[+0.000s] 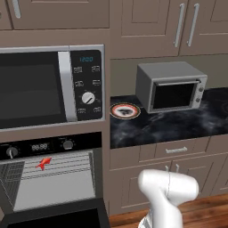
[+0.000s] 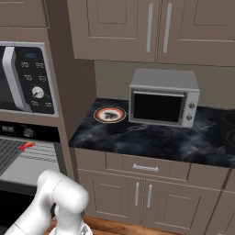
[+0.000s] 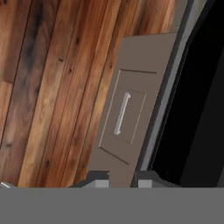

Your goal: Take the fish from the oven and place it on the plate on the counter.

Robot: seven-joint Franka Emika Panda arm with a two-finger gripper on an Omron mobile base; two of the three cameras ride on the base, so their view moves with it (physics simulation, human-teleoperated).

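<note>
Glossy black counter [image 1: 178,127] spans taupe cabinets over wooden floor [image 3: 48,87].

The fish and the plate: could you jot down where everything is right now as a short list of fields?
fish: the fish lies on a wire rack inside the oven, nothing touching it
oven door: open, hanging down
plate: the plate sits on the counter, with no food on it, left of the toaster oven
microwave: the microwave is built in above the oven
gripper: the gripper points down at the wood floor beside a drawer front, holding nothing; jaw state unclear
task progress: fish not yet picked up
</note>
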